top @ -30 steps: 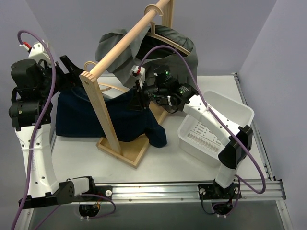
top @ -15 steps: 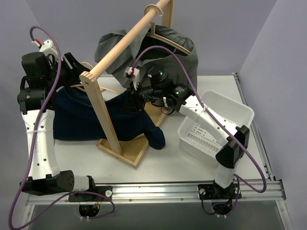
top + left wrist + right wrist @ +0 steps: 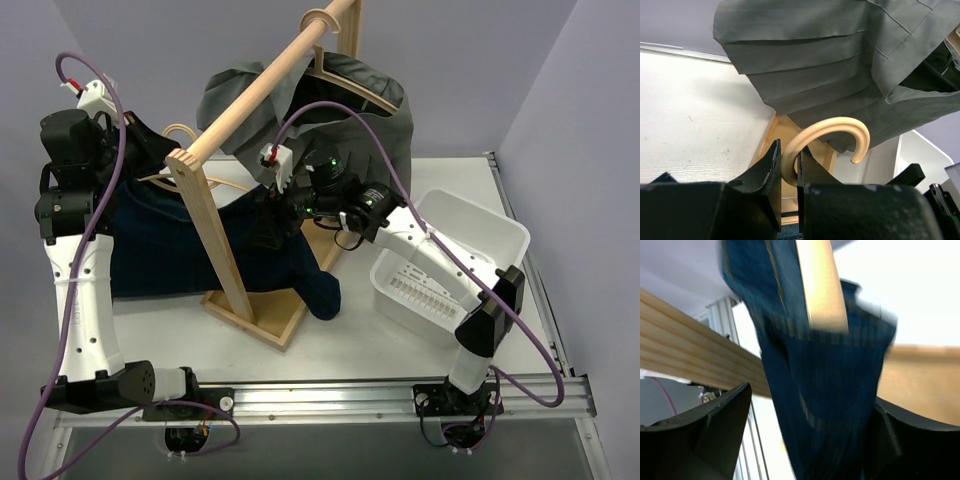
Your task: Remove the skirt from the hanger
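White counter, pale lilac walls behind and to the sides. Top view unless noted.

- Bottom edge: both arm bases on a metal rail.
- Lower centre: wooden rack. Its flat base sits on the counter, with one post rising and a long pole running to the top centre.
- Right of centre: white bin on the counter, just beside the rack base.
- Left of centre: navy skirt, still on its hanger. It is spread wide behind the post. One corner sags to the rack base at centre frame.
- Right end effector: reaches in from the right, at the skirt's right shoulder. In the right wrist view its fingers are spread wide, with a fold of blurred navy cloth between them. The cloth hangs off a pale hanger arm. The right finger meets the cloth; a sliver of background shows by the left one. I see no pinch.
- Left end effector: upper left, just beside the near end of the pole. In the left wrist view its fingers are pressed together on the stem of the hanger's hook. The hook curls up and right with nothing threaded through it.
- Farthest, top centre: grey garment on a second hanger, hung on the pole. It fills the top of the left wrist view.
- Purple cables loop over both arms.
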`<control>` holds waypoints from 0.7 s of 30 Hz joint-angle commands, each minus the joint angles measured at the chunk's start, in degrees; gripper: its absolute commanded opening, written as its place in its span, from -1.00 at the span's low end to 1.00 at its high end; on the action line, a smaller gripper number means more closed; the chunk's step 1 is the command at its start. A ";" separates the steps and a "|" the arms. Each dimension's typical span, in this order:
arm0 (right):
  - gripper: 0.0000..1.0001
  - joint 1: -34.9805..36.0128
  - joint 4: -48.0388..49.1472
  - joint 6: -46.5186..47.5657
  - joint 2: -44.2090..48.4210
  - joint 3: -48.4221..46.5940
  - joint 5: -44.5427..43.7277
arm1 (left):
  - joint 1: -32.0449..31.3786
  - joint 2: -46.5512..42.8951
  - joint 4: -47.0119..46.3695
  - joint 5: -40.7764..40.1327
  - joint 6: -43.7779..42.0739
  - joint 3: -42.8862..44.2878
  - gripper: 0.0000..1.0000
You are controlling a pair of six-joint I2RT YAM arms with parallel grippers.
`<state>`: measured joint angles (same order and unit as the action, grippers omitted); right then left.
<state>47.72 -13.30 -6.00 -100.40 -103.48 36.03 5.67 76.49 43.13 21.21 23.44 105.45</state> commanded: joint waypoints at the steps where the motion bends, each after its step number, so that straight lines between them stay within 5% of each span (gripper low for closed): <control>1: 0.47 0.53 2.14 -0.07 5.30 5.03 -5.53 | 0.30 -3.45 -4.99 -2.84 -0.06 1.51 -0.95; 15: 0.38 -0.09 5.83 1.17 14.44 23.14 -14.67 | 0.30 -1.60 0.28 -3.90 -1.46 8.46 -0.96; 18: 0.07 -0.17 7.23 1.08 15.85 26.04 -14.59 | 0.22 -1.96 0.64 -4.77 -1.91 8.20 -0.95; 20: -0.85 -0.26 8.47 0.90 15.94 26.66 -15.02 | 0.30 -2.40 0.46 -4.86 -1.73 7.41 -0.95; 21: -1.00 -0.26 7.68 0.90 15.68 25.80 -15.90 | 0.30 -2.48 0.46 -4.95 -1.65 7.14 -0.95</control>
<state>47.92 -8.12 -5.21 -86.85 -77.30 22.35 5.69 75.81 46.76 17.52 22.20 110.91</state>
